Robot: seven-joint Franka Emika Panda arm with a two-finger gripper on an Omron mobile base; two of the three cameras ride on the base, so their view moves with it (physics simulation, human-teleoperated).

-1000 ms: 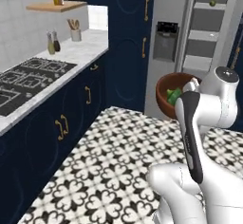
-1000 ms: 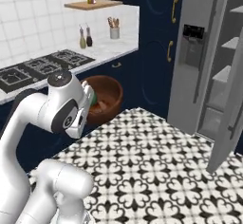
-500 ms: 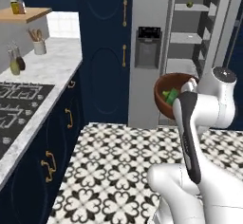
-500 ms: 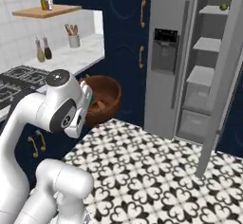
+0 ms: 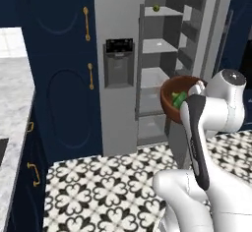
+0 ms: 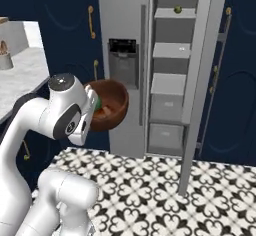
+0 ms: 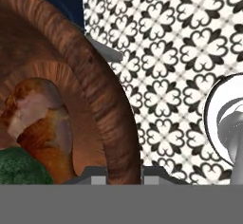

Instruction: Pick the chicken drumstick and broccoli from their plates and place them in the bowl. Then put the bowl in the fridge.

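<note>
Before the open fridge, now brought close and square ahead by the base's turn from the counter, the bowl is held aloft by its rim in the shut gripper, with the chicken drumstick and broccoli inside, and the counter still appears at left.

Navy cabinets with brass handles, black-and-white patterned floor tiles, pale marble counter at left.

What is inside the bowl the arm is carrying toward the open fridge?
Inside the bowl lie the chicken drumstick and, beside it, the broccoli. The bowl's near wall and the picture's edge hide the rest of its floor, so anything else there cannot be seen.
</note>
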